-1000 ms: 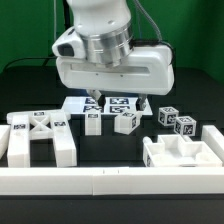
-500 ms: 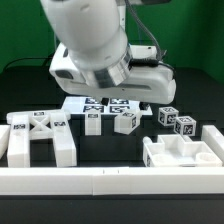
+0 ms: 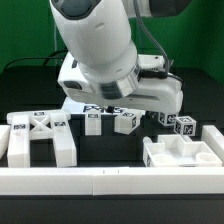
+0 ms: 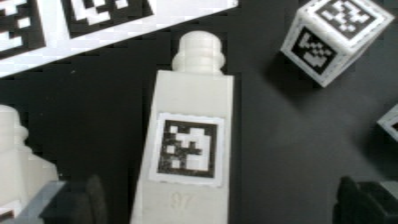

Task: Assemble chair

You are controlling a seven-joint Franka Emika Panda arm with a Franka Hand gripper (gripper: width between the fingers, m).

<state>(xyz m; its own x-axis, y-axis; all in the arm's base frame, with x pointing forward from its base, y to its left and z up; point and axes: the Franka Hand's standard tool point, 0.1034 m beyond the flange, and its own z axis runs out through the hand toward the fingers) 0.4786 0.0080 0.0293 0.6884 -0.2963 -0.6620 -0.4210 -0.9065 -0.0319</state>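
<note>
The chair parts lie on the black table. In the exterior view an X-ribbed panel (image 3: 40,135) is at the left and a notched block (image 3: 180,152) at the right. Two short pegged legs (image 3: 93,122) (image 3: 125,121) lie between them, and two tagged pieces (image 3: 165,118) (image 3: 185,126) lie behind the notched block. My gripper (image 3: 104,108) hangs low over the legs, largely hidden by the hand. In the wrist view the gripper (image 4: 222,205) is open. A tagged pegged leg (image 4: 192,130) lies on the table below it, between the fingers (image 4: 80,200) and nearer one of them, untouched.
The marker board (image 3: 75,103) lies behind the legs and also shows in the wrist view (image 4: 71,25). A long white rail (image 3: 110,180) runs along the front. In the wrist view a tagged piece (image 4: 329,45) lies beside the leg's peg end, and another white part (image 4: 15,150) is at the edge.
The arm has swung and tilted, and the hand has shifted toward the exterior view's right and come lower over the legs. The parts on the table have not moved.
</note>
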